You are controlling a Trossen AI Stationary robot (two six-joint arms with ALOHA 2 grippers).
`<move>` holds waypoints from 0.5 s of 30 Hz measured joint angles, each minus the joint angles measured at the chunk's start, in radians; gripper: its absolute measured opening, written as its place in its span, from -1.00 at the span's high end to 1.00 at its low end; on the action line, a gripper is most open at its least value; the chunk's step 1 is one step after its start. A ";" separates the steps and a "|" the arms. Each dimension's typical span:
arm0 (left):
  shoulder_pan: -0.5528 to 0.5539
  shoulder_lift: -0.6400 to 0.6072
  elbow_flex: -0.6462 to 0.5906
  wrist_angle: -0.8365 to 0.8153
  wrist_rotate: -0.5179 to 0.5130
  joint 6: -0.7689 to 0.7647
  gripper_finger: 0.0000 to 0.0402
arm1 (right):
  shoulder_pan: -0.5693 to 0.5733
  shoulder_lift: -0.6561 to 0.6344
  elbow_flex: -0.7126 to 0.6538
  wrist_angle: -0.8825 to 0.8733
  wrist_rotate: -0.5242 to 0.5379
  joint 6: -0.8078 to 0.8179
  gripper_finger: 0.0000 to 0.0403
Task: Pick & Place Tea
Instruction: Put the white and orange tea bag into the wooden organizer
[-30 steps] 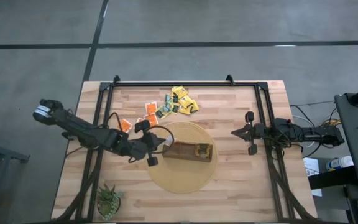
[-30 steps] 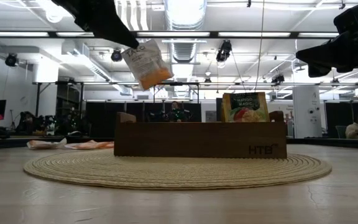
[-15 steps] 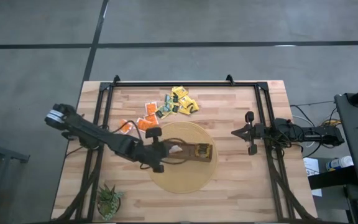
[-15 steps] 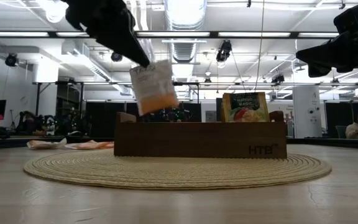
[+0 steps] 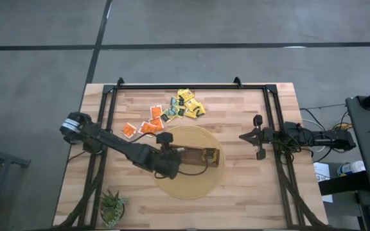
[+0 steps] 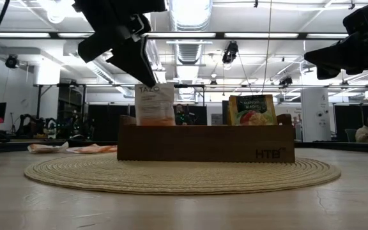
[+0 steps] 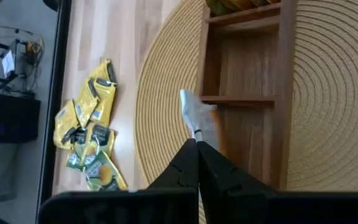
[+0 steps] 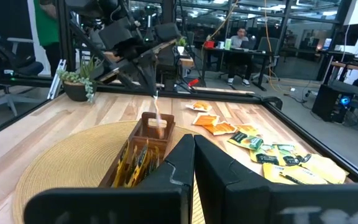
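Observation:
My left gripper (image 6: 140,71) is over the left end of the long brown box (image 5: 198,156), shut on an orange-and-white tea sachet (image 6: 155,104). The sachet stands upright, its lower end hidden behind the box wall (image 6: 205,142). In the left wrist view the sachet (image 7: 197,118) shows edge-on past my fingertips. Yellow sachets (image 6: 252,110) stand in the box's right end. Loose orange sachets (image 5: 143,126) and yellow ones (image 5: 189,104) lie flat on the far part of the table. My right gripper (image 5: 243,136) waits, shut, to the right of the mat. My left gripper pinches the sachet's top edge (image 6: 148,88) between its two fingers, coming from above and slanting in from the table's left. The sachet hangs upright below the fingers, its lower end down inside the box's left end compartment (image 7: 247,134).
The box sits on a round woven mat (image 5: 188,186). A small potted plant (image 5: 112,206) stands at the near left corner. A black frame rail (image 5: 191,86) runs along the far edge, with side rails left and right. People sit beyond the table in the right wrist view.
My left gripper has moved right and down, staying shut on the sachet. The sachet, first tilted and held high above the box's left end, now hangs upright with its lower end inside the box's left end.

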 joint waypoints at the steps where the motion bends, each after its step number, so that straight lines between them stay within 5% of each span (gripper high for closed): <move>1: 0.001 0.001 0.000 0.001 0.000 0.003 1.00 | 0.000 0.000 0.000 0.000 0.000 0.000 0.96; 15: 0.026 0.011 -0.003 0.037 0.015 0.009 1.00 | 0.000 0.000 0.000 0.000 0.000 0.000 0.96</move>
